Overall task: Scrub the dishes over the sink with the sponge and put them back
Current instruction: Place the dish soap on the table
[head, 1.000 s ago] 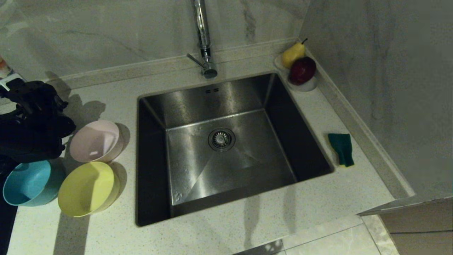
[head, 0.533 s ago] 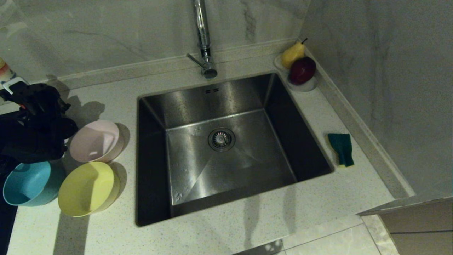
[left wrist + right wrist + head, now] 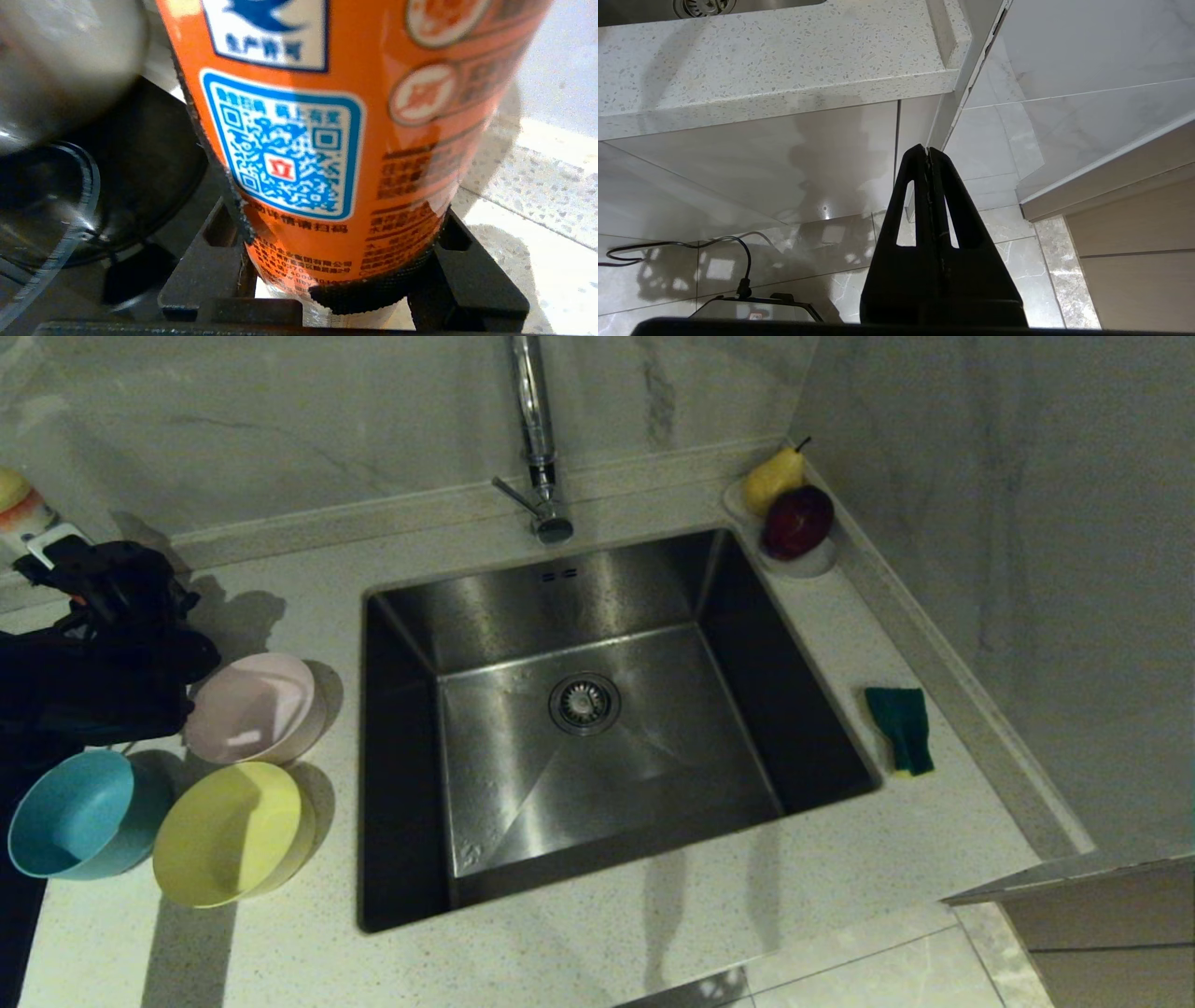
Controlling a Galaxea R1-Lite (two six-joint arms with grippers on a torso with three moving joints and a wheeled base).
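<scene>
Speckled counter (image 3: 607, 943), marble walls — left fingers (image 3: 224, 186) pinching orange bottle (image 3: 327, 140); right fingers (image 3: 928, 186) pressed together.

The left arm (image 3: 89, 653) is bulky matte black, with what may be a small white tab. The right gripper (image 3: 928, 156) has slim black, slotted, tapering fingers.

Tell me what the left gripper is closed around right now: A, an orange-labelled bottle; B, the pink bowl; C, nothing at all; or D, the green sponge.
A. In the left wrist view the left gripper has its black fingers on either side of an orange-labelled bottle, while the green sponge lies on the counter right of the sink.
</scene>
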